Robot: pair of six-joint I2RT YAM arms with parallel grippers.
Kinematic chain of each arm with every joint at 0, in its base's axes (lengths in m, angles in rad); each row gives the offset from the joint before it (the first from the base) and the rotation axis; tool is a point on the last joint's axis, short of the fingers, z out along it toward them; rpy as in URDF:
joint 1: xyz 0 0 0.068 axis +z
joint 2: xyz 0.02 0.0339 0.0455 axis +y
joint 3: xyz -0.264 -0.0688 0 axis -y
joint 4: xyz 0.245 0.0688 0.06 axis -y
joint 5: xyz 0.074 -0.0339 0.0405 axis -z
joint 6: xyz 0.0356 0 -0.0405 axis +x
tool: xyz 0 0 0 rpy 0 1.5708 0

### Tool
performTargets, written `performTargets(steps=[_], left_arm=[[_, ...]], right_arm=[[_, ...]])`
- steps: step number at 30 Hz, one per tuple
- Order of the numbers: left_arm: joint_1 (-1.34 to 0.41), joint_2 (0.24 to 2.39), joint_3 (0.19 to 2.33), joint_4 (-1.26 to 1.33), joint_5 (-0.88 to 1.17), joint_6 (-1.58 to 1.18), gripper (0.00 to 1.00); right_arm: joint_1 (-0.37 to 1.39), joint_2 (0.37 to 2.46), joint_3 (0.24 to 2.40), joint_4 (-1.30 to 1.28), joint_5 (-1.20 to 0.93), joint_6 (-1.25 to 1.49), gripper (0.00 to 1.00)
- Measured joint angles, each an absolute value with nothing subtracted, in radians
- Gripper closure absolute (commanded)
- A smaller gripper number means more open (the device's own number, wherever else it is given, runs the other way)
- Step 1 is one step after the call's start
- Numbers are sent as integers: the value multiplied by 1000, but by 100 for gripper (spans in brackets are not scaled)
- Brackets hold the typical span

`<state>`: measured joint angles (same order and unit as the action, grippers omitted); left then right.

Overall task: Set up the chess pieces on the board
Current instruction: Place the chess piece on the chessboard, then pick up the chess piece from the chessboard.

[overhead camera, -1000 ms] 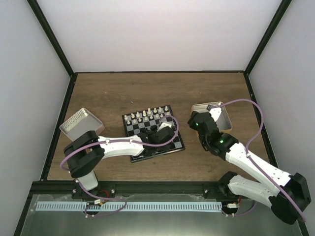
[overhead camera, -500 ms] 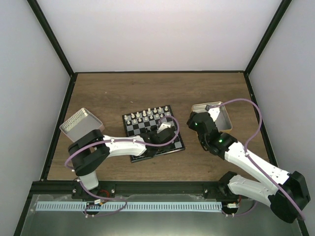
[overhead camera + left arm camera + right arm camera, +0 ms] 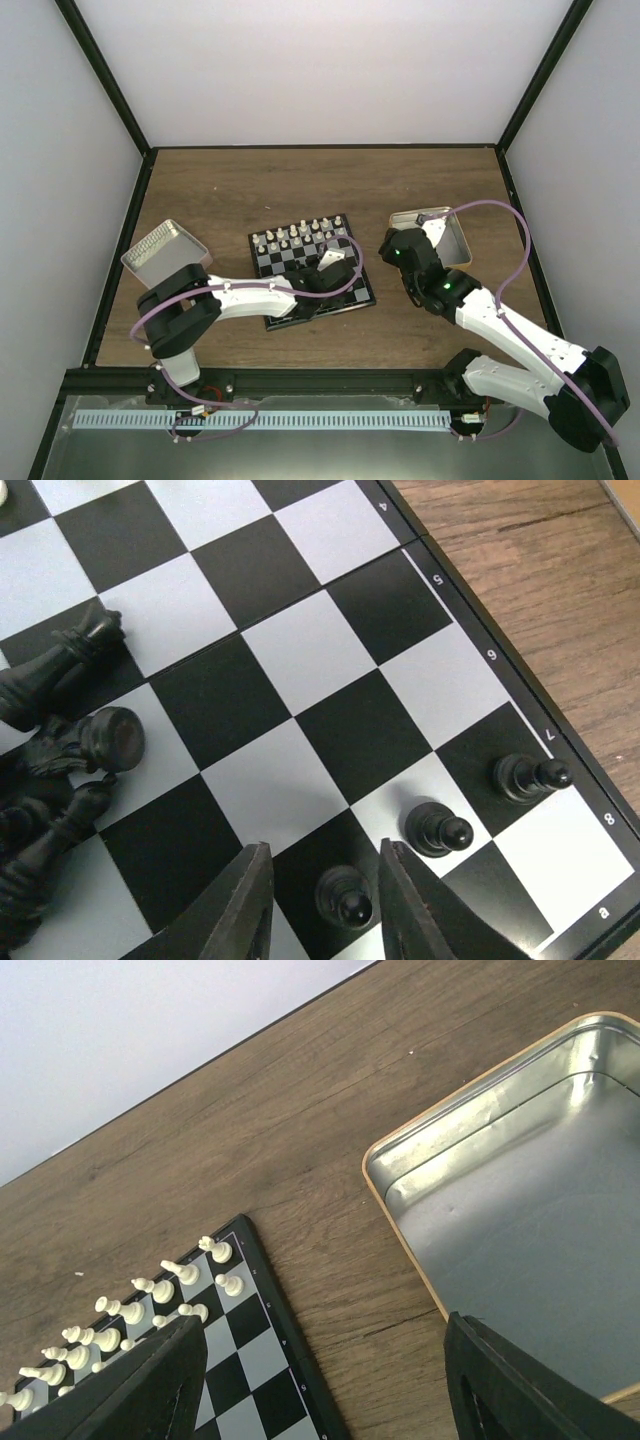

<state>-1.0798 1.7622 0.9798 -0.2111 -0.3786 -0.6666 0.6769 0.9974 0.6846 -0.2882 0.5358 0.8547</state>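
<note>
My left pincer (image 3: 326, 885) stands low over a corner of the chessboard (image 3: 300, 645). Its two fingers are a little apart, and a black pawn (image 3: 345, 898) stands upright between them. I see a small gap on each side, so it holds nothing now. I judge the pawn was set here to continue a row, because two more black pawns (image 3: 438, 827) stand just beyond my right finger, on one line along the board edge. The other black pieces (image 3: 60, 770) lie in a heap to the left of my fingers, not yet placed. My right pincer (image 3: 322, 1370) hangs wide open and empty, with the open metal tin (image 3: 520, 1220) below on its right and the white pieces (image 3: 160, 1290) in rows ahead on its left; I think it waits out of the way. One second ago my left fingers were shut and now they are parted, while the right pincer is unchanged
</note>
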Motion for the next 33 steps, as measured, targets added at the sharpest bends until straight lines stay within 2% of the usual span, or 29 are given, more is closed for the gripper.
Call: performTargets(steps=[9,18,24,29,33], left_arm=[[-1078,1668,982,-251,-412,-669,64],[-974,1414,932,-259,-457,-673,63],[-816,1280,824,-257,-417,-673,62],[-722,1202,723,-249,-334,-678,57],[-667,1149,665,-217,-265,-684,53]], right_arm=[[677,987,685,-284,524,846,33],[675,1028,685,-178,364,736,39],[675,1213,729,-125,141,643,47],[677,1406,833,-135,-33,580,47],[693,1534,927,-158,-88,573,47]])
